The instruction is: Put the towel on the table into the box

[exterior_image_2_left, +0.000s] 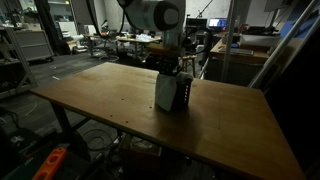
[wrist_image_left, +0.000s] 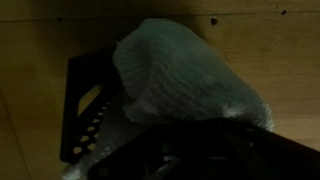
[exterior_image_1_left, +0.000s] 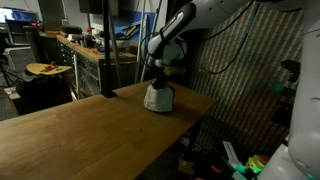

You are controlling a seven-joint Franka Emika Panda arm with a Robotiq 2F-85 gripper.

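You have one towel (exterior_image_1_left: 158, 98), one box (exterior_image_2_left: 183, 93) and one table (exterior_image_1_left: 80, 130) to work with. Your gripper (exterior_image_2_left: 170, 74) is clenched on the top of the towel, which hangs bunched directly below the fingers, a pale grey-white lump with a bumpy weave. The small black box sits just beneath and beside that bundle, touching it, on the light brown wood.
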